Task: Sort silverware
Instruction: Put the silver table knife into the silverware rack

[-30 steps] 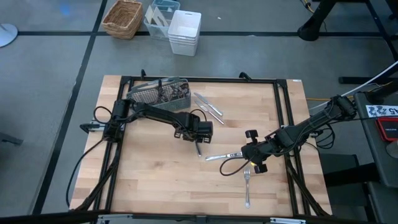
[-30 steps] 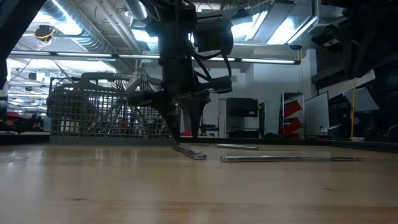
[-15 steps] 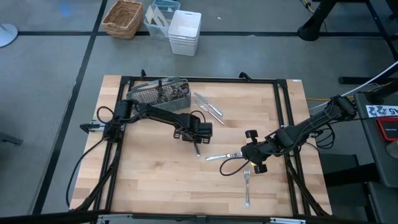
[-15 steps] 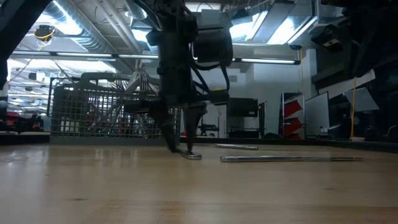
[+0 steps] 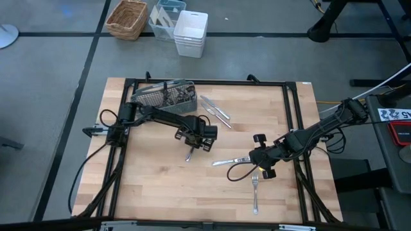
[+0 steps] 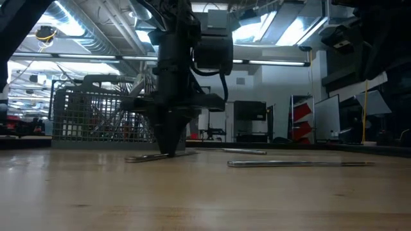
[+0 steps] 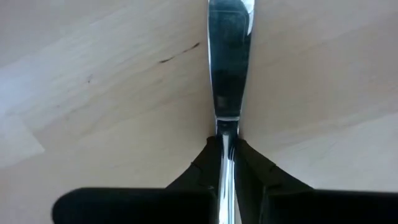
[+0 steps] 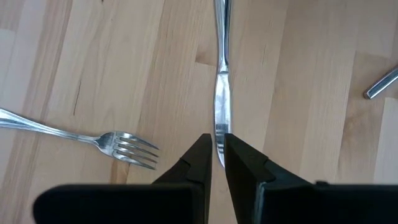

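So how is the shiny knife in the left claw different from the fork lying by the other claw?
The shiny silver knife is pinched between the left gripper's fingers; the silver fork lies loose on the wooden table beside the right gripper. The knife ends flat and plain, the fork in prongs. Both are slim shiny metal.

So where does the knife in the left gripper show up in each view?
High view: the knife pokes out below the left gripper, mid-table.
Low view: knife lies flat under the gripper.
Left wrist view: knife centred, pinched between the fingers.
Right wrist view: not in it.
Shared landmark: the left gripper.
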